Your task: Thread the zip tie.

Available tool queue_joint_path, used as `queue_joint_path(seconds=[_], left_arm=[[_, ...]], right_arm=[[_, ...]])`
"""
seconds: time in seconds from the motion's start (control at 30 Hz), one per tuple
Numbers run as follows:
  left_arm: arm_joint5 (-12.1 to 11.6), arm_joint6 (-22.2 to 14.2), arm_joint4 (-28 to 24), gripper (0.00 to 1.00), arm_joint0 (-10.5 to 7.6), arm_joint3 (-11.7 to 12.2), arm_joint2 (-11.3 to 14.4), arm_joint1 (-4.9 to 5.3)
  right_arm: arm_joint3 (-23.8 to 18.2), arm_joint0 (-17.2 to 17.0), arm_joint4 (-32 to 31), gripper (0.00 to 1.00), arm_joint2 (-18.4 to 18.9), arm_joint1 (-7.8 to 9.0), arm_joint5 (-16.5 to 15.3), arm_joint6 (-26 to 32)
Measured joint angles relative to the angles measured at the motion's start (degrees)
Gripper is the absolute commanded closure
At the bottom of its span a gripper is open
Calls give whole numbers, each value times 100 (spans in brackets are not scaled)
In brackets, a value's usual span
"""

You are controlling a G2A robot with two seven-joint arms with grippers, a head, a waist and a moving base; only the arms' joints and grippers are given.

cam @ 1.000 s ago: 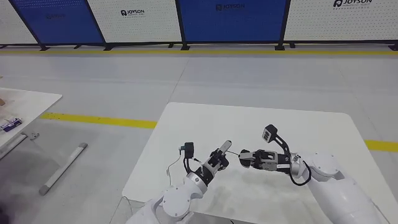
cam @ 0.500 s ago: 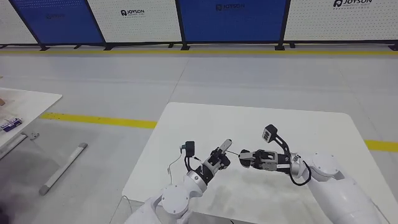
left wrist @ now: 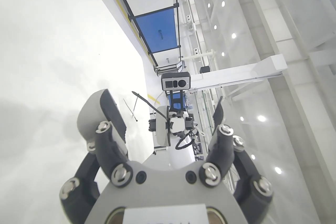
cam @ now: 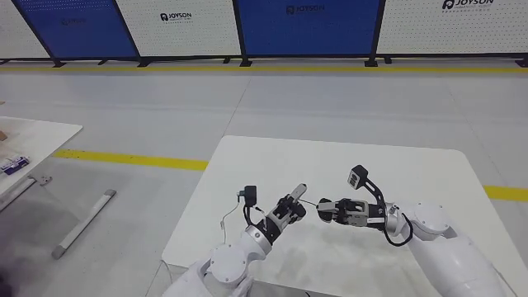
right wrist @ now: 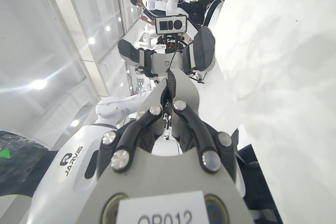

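The left end effector (left wrist: pixel 164 105) is held above the near part of the white table (cam: pixel 272 161), towards its left side. It is spread wide: its two dark ribbed pads (left wrist: pixel 113 109) stand well apart, and nothing is gripped between them. Its opening is turned towards the other arm.

The zip tie (left wrist: pixel 149 105), a thin black strip, is carried in the air above the table, between the two end effectors. One end is clamped. The free end is stretched out towards the gap of the left end effector and narrows to a fine tip. It cannot be told whether the tip has reached in between the left pads. In the top view the strip is seen only as a fine dark line joining the two arms.

The right end effector (right wrist: pixel 169 83) is held just beside the left one, facing it, over the near middle of the table. Its fingers are drawn together, with hardly any gap, and the zip tie is pinched between their tips.
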Motion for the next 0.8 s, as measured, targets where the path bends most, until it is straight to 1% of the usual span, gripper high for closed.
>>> queue_joint_path(seconds=[0.1,0.2,0.33,0.43,0.57,0.63,0.67,0.7,0.8], left_arm=[[2,-117,-35,100,46,-26,-53,8],[90,-294,-107,100,76,-71,-122,18],[119,-463,-143,100,117,-104,-192,30],[95,-488,-76,100,158,-123,-215,34],[72,-393,21,99,182,-138,-180,19],[78,-390,32,78,171,-130,-163,11],[80,-389,43,72,167,-126,-157,8],[84,-387,61,62,162,-120,-151,4],[95,-370,90,61,157,-111,-139,-5]], right_arm=[[0,0,0,100,0,0,0,0],[0,0,0,100,0,0,0,0],[0,0,0,100,0,0,0,0],[0,0,0,100,0,0,0,0],[0,0,0,100,0,0,0,0],[0,0,0,100,0,0,0,0],[0,0,0,100,0,0,0,0],[0,0,0,100,0,0,0,0],[0,0,0,100,0,0,0,0]])
